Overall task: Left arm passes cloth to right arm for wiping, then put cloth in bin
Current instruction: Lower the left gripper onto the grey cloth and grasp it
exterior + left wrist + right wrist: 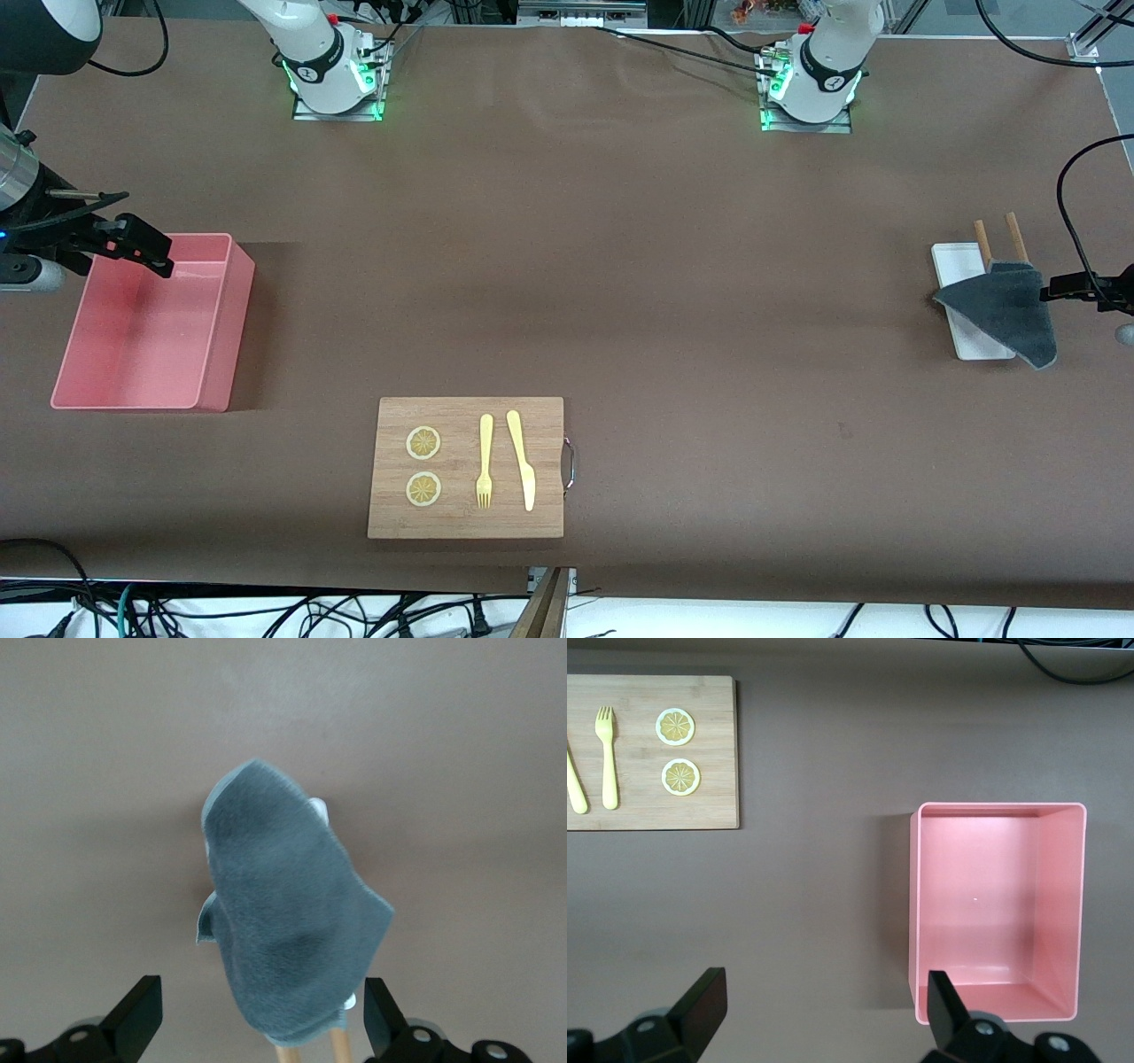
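The dark grey cloth [1010,310] lies draped over a white tray [955,264] and two wooden sticks [997,239] at the left arm's end of the table. My left gripper [1063,289] is open and hovers at the cloth's edge. In the left wrist view its fingers [135,1017] stand apart on either side of the cloth's end [283,921], holding nothing. The pink bin [235,292] stands empty at the right arm's end. My right gripper [155,252] is open and empty, up over the bin's rim [915,904].
A wooden board [465,514] with a metal handle lies nearer the front camera, mid-table. It carries two lemon slices [423,443], a yellow fork [485,461] and a yellow knife [523,461]. It also shows in the right wrist view [709,806].
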